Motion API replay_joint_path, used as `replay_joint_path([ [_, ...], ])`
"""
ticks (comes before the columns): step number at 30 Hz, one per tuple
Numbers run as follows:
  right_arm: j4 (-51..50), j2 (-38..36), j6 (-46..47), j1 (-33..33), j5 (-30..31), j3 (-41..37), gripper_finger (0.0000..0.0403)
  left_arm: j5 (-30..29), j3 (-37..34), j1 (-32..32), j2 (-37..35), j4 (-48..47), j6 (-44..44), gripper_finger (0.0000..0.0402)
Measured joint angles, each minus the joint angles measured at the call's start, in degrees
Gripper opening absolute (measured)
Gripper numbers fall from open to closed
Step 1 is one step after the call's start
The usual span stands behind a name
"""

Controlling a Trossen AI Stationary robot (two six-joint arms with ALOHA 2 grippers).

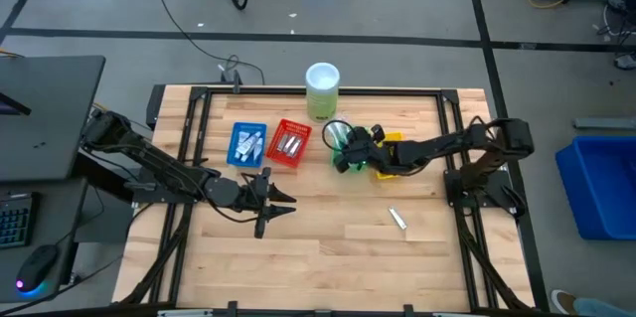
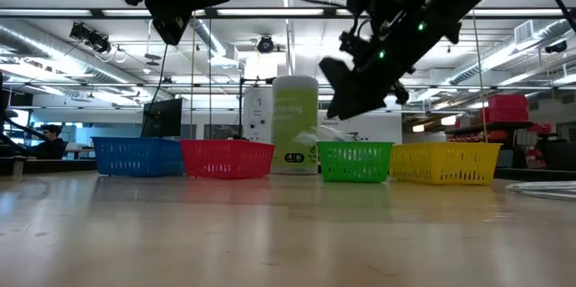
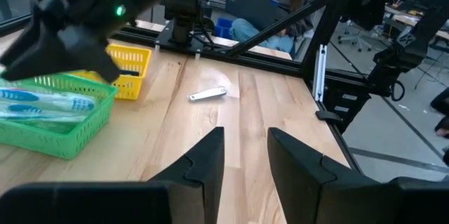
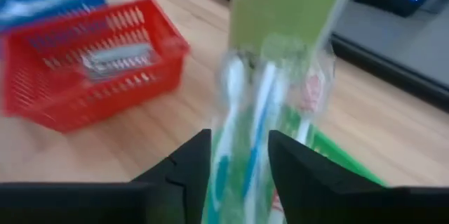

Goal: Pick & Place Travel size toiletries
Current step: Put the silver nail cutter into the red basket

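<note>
A clear packet of toothbrushes (image 4: 256, 122) with blue and white handles lies in the green tray (image 3: 63, 136) and also shows in the left wrist view (image 3: 42, 103). My right gripper (image 1: 348, 150) hovers over that tray, open, its fingers on either side of the packet's near end (image 4: 242, 161). My left gripper (image 1: 276, 203) waits open above bare table near the middle, holding nothing. A silver nail clipper (image 1: 397, 220) lies flat on the table toward the right near side. The blue tray (image 1: 247, 144) and the red tray (image 1: 290, 143) hold small white and dark items. My right gripper slants down from the table's right side over the toothbrush packet's near end (image 4: 245, 140). The picture is smeared there, so I cannot tell whether the fingers touch it. The packet rests in the green tray.
The pale green cylinder with a white top (image 1: 322, 88) stands behind the trays at the far edge. A yellow tray (image 3: 130, 69) sits right of the green one, partly under the right arm. A black frame (image 1: 298, 90) borders the table. Bare wood spans the near half.
</note>
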Motion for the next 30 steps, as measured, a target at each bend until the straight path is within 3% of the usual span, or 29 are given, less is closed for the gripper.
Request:
replay_joint_path([
  [8,-10.9,-10.5,-1.2,4.2,-10.6,0.1,0.0183,0.0,0.0,0.0,0.0,-0.3,-0.2,0.0116],
  [14,-29.7,-17.9,7.8,9.6,-26.9,0.1,0.0173,0.0,0.0,0.0,0.0,-0.8,-2.3,0.0116],
  [18,-42.4,-19.0,14.6,16.4,-36.8,0.1,0.0164,0.0,0.0,0.0,0.0,-0.7,-5.6,0.0116],
  [21,-48.1,-17.8,19.9,22.4,-39.1,0.1,0.0165,-0.9,0.0,0.0,0.0,-0.7,-4.9,0.0116],
  [25,-49.8,-15.3,25.3,28.7,-37.2,0.1,0.0182,-5.1,0.8,0.0,0.0,-0.5,-2.2,0.0116],
  [30,-50.7,-10.6,28.2,32.1,-34.3,-0.1,0.0214,-6.5,2.2,0.1,0.0,-0.4,1.2,0.0117],
])
